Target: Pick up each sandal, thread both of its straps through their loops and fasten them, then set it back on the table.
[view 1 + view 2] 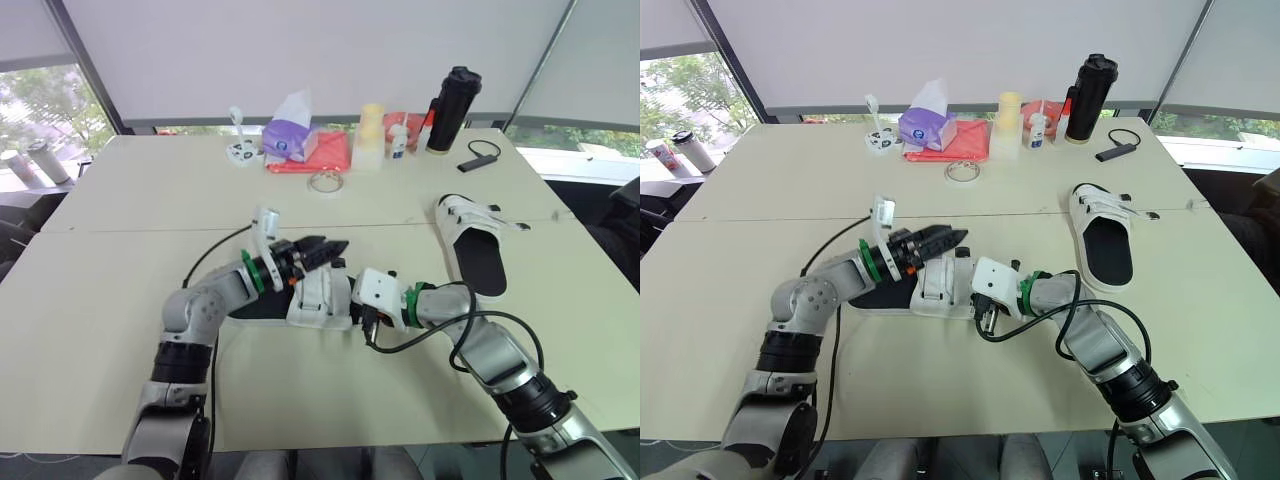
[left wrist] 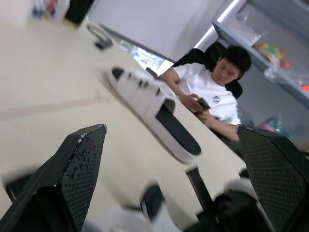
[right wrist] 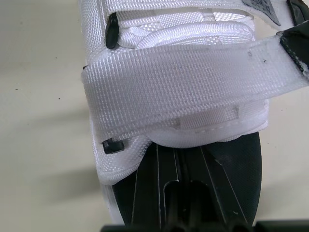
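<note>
The white-strapped sandal with a black footbed (image 1: 318,300) lies flat on the near half of the pale table (image 1: 120,300). It is about midway between the left and right edges, just on the near side of the seam that crosses the tabletop. In the right wrist view a broad white woven strap (image 3: 178,82) runs across it, with the dark sole showing beneath. The left gripper (image 1: 338,252) hangs over the far side of the sandal's straps, its two black fingers (image 2: 79,164) spread wide and holding nothing. The right gripper (image 1: 362,305) is close against the sandal's right side; it is closed. The second white sandal (image 1: 478,250) lies across the seam near the right edge, well apart from both grippers, with its strap ends sticking out toward that edge. Along the far edge stand a purple tissue pack (image 1: 288,135), a red cloth (image 1: 325,152), a pale yellow cup (image 1: 370,135), a small white bottle (image 1: 399,140) and a tall black tumbler (image 1: 452,108). A clear tape ring (image 1: 325,181) lies just in front of the cloth. Beyond the table's right edge, in the left wrist view, a seated person in a white shirt (image 2: 207,84) holds a phone.
</note>
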Motion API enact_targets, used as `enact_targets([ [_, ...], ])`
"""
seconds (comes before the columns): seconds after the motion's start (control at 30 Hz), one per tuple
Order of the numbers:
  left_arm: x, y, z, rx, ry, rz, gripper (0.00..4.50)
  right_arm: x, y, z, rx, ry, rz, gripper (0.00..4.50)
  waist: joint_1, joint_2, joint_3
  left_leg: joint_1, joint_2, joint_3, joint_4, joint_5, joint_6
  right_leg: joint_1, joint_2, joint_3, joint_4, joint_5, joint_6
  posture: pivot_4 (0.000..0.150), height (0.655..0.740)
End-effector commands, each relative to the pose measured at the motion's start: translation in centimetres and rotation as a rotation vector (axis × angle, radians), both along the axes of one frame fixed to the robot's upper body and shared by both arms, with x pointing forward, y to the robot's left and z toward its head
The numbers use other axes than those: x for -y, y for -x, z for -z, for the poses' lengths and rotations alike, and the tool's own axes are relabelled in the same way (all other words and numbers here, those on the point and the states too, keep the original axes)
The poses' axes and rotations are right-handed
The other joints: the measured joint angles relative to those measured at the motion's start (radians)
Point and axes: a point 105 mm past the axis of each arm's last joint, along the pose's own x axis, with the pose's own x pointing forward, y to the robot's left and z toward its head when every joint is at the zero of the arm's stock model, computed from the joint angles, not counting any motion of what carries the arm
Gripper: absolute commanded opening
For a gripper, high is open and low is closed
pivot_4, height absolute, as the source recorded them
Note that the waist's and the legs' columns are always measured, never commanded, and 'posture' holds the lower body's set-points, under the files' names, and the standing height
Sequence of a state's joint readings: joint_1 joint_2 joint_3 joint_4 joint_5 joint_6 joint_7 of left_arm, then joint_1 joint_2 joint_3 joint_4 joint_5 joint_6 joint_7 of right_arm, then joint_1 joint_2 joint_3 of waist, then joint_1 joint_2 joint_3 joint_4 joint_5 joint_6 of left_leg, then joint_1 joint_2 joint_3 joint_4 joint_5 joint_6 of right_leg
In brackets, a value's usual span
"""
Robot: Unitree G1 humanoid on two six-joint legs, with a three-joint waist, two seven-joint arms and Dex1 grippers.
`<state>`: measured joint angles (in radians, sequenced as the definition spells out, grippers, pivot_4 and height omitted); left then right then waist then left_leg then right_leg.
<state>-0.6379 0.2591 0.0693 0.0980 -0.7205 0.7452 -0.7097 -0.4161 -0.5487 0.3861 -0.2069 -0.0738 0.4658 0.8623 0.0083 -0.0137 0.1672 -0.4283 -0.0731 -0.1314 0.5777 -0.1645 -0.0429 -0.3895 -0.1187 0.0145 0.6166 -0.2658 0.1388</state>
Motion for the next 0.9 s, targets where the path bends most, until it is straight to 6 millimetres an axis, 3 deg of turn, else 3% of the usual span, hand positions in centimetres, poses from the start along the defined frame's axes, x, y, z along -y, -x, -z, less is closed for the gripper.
enact_targets([
  [0.03,0.0,-0.1,-0.2,0.105,-0.122,0.029,4.45,0.4,0.4,2.2,-0.077,0.044,0.016,0.0,-0.001,0.0,0.0,0.0,0.0,0.001,0.0,0.0,0.0,0.0,0.0,0.0,0.0,0.0,0.0,0.15,0.7296],
  [0.17,0.3,0.1,1.8,0.177,-0.316,0.115,4.45,0.2,0.2,2.1,-0.072,0.042,0.014,0.0,-0.002,0.0,0.0,0.001,0.0,0.001,0.0,0.0,0.0,0.0,0.0,0.0,0.0,0.0,0.0,0.15,0.7296],
  [0.3,0.5,0.3,2.3,0.21,-0.403,0.225,4.45,0.3,0.2,2.2,-0.071,0.046,0.012,0.0,-0.004,0.0,0.0,0.001,0.0,0.001,0.0,0.0,0.0,0.0,0.0,0.0,0.001,0.0,-0.001,0.15,0.7296],
  [0.6,0.9,-0.9,2.2,0.236,-0.437,0.306,4.45,0.4,0.3,2.2,-0.068,0.047,0.015,0.0,-0.015,0.0,0.0,0.001,0.0,0.0,0.0,0.0,0.0,0.0,0.0,0.0,0.001,0.001,0.002,0.15,0.7296],
  [0.9,1.9,-0.6,2.3,0.223,-0.439,0.38,4.45,0.7,0.3,2.3,-0.067,0.053,0.025,0.0,-0.019,0.0,0.0,0.0,0.0,0.0,0.0,0.0,0.0,0.0,0.0,0.0,0.001,0.002,0.004,0.15,0.7296],
])
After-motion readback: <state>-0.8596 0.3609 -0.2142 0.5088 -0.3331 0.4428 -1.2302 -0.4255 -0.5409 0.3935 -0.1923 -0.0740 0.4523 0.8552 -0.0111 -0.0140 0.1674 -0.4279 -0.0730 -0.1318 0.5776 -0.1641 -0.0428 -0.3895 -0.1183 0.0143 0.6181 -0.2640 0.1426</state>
